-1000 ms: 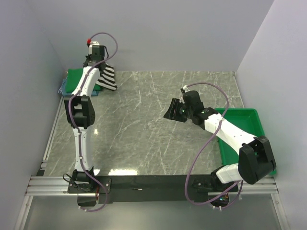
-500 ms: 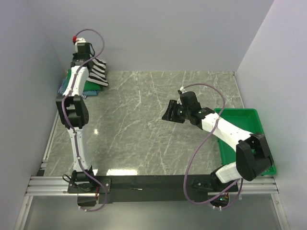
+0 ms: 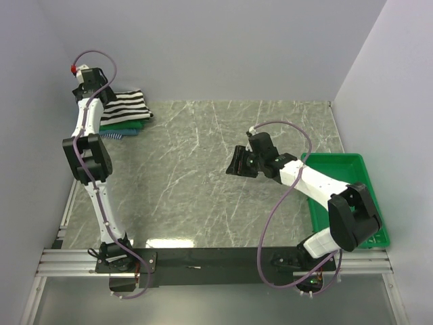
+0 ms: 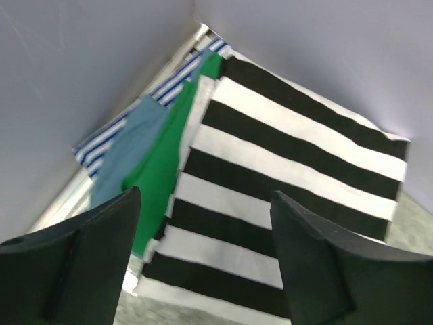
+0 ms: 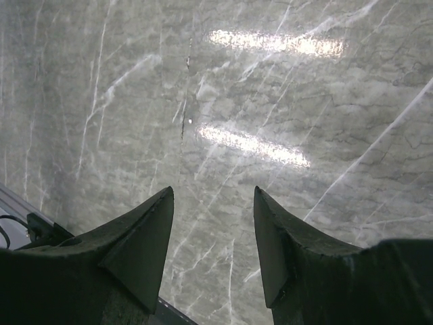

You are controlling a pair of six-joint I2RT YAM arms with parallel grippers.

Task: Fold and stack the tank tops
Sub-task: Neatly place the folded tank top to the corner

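The black-and-white striped tank top (image 3: 126,106) lies folded flat on top of the stack in the far left corner. Beneath it sit the bright green tank top (image 4: 164,157), a teal-blue one (image 4: 128,150) and a blue-and-white striped piece (image 4: 114,135). My left gripper (image 4: 205,196) hangs open just above the striped top (image 4: 291,169), with nothing between its fingers (image 4: 95,257). From above, that gripper (image 3: 88,80) sits by the left wall. Over the bare marble in mid-table, my right gripper (image 5: 213,193) stands open and holds nothing; in the top view it (image 3: 237,162) is right of centre.
A rigid green tray (image 3: 362,177) lies at the right edge under the right arm. Walls close in the stack on the left and behind. The marble table (image 3: 196,176) stretches between the two arms.
My left gripper carried the hanging striped top leftward to the corner, opened and let it go; it now lies flat on the stack. The right gripper drifted slightly left.
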